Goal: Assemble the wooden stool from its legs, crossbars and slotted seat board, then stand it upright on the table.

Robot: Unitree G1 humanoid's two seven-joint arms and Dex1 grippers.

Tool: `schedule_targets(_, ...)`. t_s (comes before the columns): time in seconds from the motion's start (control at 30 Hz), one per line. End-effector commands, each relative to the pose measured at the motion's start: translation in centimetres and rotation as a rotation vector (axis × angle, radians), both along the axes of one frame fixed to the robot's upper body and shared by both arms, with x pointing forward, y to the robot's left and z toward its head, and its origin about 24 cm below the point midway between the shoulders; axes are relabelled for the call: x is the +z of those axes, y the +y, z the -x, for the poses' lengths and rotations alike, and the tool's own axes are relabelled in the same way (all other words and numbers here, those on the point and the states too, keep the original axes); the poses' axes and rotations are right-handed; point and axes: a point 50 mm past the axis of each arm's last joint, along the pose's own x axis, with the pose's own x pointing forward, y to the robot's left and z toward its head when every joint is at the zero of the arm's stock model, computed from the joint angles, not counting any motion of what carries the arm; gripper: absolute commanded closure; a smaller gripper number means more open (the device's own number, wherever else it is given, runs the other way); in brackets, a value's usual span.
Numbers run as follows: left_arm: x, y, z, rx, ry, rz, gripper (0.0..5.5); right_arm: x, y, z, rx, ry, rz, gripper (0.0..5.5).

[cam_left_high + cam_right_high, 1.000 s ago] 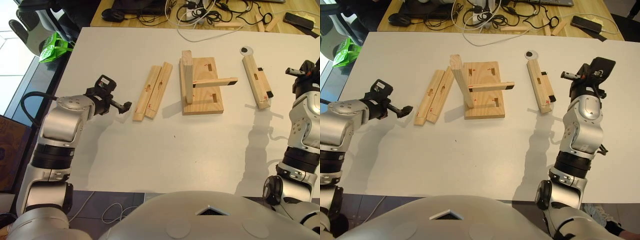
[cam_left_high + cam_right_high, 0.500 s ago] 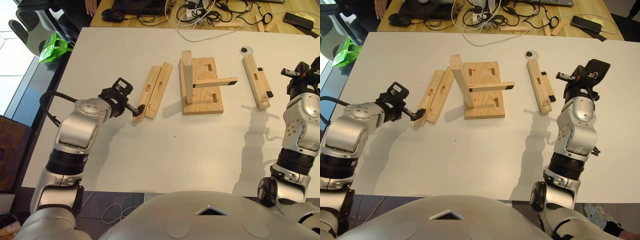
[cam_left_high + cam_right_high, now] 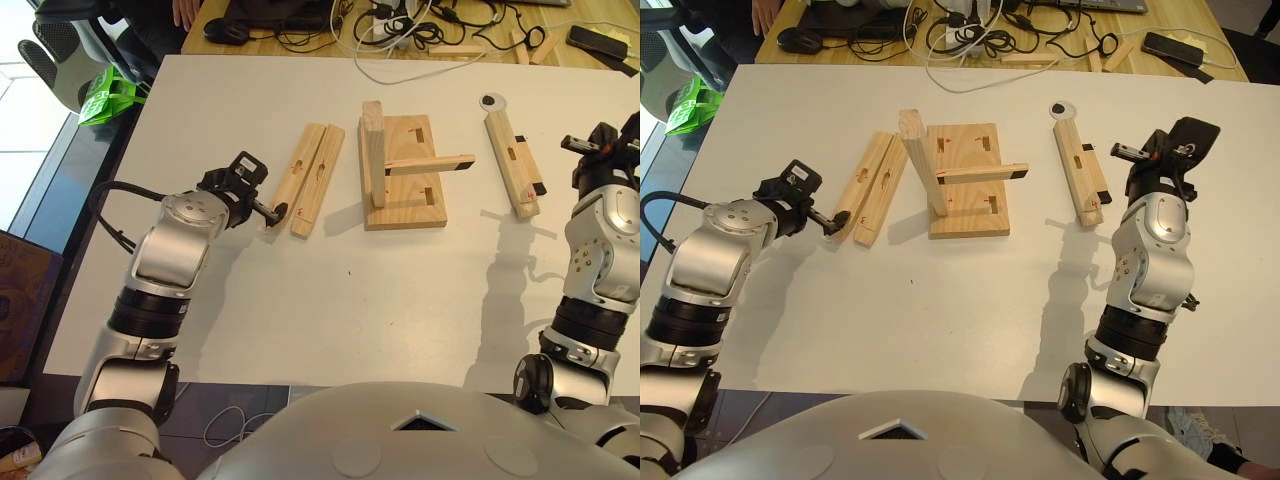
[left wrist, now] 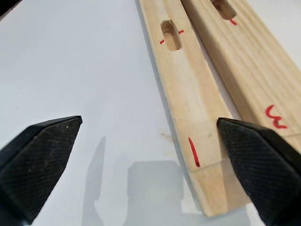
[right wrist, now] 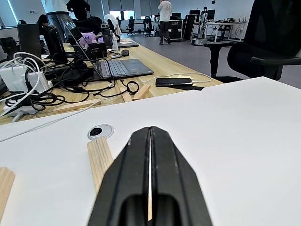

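Your left gripper [image 4: 146,165] is spread wide at the near end of the leftmost stool leg [image 4: 187,94]; your right gripper [image 5: 149,131] is pinched together, holding nothing.

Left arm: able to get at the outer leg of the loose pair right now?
Probably yes: the left arm has its jaws open at the near end of the outer leg, nothing between. The second leg close alongside may crowd one jaw.

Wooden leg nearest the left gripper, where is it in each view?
Left eye view: leg, left of the seat board, near end at the left gripper.
Right eye view: leg, same spot.
Left wrist view: close up, between the open fingers.
Right wrist view: another leg, beside a round disc.
Shared landmark: the second leg lying alongside it.
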Motion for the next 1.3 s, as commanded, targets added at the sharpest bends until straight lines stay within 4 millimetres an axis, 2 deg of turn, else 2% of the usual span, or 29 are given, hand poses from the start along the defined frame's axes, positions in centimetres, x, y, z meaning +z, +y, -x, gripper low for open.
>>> schedule_targets(0.03,0.0,-0.3,0.3,0.006,-0.009,-0.004,0.11,0.4,0.1,-0.3,-0.003,-0.007,-0.006,5.5)
schedule_targets(0.2,1.0,0.0,-0.6,0.058,-0.096,-0.03,0.11,0.4,0.1,-0.2,-0.003,-0.007,-0.004,5.5)
schedule_targets(0.33,0.8,0.3,-0.6,0.067,-0.095,-0.036,0.11,0.4,0.1,-0.4,-0.002,-0.009,-0.004,5.5)
schedule_targets(0.83,0.2,-0.5,0.0,0.036,-0.058,0.007,0.11,0.4,0.0,-0.5,0.005,-0.003,-0.006,5.5)
schedule_targets(1.13,-0.9,-0.6,0.9,-0.008,0.025,-0.022,0.11,0.7,0.1,-0.6,0.003,-0.008,-0.019,5.5)
schedule_targets(1.3,-2.4,-0.4,1.1,0.066,0.154,0.028,0.11,1.4,0.4,-1.1,0.014,-0.027,-0.028,5.5)
